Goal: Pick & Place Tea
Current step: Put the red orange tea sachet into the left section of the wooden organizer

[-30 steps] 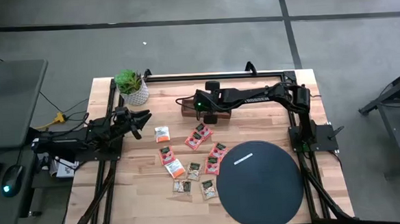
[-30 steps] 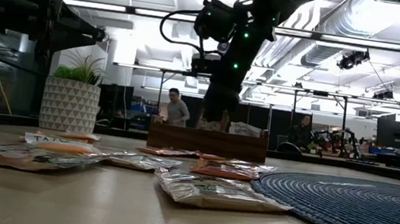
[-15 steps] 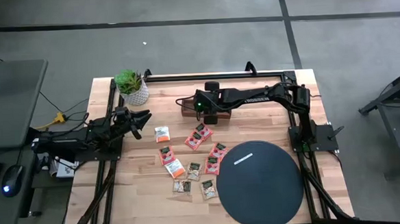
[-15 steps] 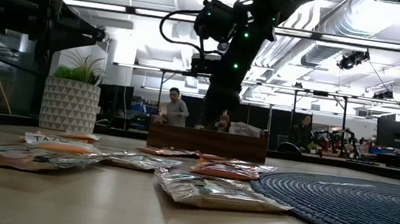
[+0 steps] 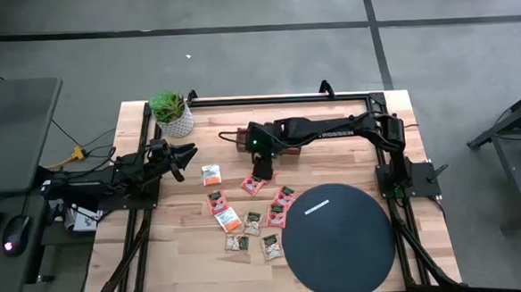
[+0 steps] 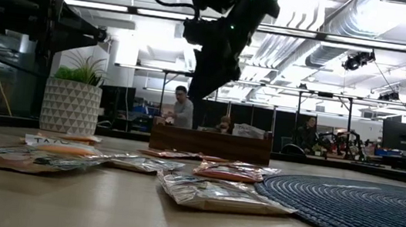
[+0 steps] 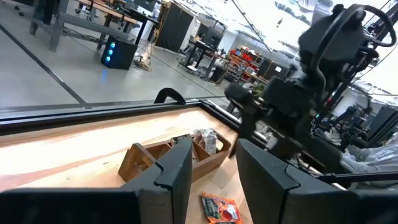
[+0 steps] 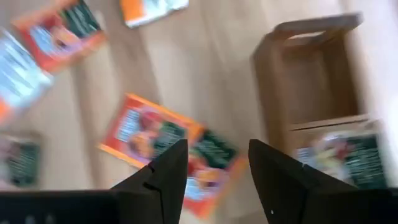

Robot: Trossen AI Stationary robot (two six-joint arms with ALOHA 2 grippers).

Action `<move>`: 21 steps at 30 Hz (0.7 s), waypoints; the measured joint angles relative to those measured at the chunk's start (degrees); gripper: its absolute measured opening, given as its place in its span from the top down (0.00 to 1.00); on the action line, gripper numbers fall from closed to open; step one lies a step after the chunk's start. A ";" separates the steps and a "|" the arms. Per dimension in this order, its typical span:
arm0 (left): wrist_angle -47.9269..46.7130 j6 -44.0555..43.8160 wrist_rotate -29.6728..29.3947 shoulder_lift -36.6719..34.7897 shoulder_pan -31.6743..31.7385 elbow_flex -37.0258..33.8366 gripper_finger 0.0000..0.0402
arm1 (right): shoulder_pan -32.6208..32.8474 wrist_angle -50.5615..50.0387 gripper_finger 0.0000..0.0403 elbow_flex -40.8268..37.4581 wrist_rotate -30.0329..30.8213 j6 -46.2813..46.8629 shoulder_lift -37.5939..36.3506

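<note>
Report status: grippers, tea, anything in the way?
Right gripper open, empty, above red sachet. Left gripper open, parked left. At least two sachets in tray. Nothing blocking.

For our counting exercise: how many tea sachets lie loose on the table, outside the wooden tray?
10: an orange sachet leftmost, two red sachets partly under the right arm, seven sachets clustered beside the black disc. The arm may hide more.
</note>
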 joint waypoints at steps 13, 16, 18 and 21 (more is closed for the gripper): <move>0.00 0.01 -0.02 0.00 0.01 -0.02 0.69 | 5.14 0.98 0.54 -0.63 -0.68 12.30 6.05; 0.00 0.00 -0.01 0.00 0.00 -0.02 0.69 | 5.58 1.07 0.51 -0.61 0.39 13.65 6.90; 0.00 0.01 -0.05 0.01 0.00 -0.02 0.69 | 5.62 0.90 0.49 -0.63 0.51 14.43 7.31; 0.00 0.00 -0.07 0.02 0.02 0.00 0.69 | 5.62 0.66 0.47 -0.10 0.32 15.03 8.29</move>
